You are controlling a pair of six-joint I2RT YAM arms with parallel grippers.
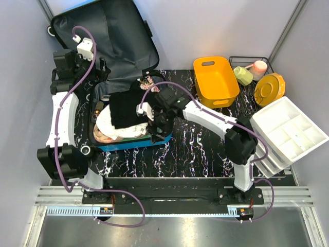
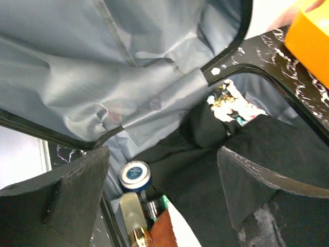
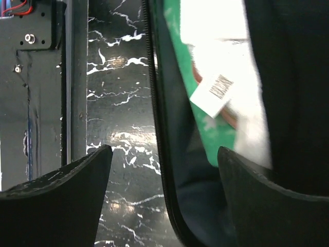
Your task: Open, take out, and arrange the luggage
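right tool [image 3: 163, 154]: spread wide, empty, over the front rim of the luggage [image 1: 131, 144]
left tool [image 2: 163, 152]: spread, empty, up by the hinge [image 2: 169, 95]
black garment [image 1: 126, 108]: just left of your right tool, that arm's nearer
luggage: open on the table [image 1: 205, 149], lid leaning back

Black marbled table [image 1: 195, 149] carries luggage [image 1: 118, 41] (lid open) and orange basket [image 1: 218, 85].
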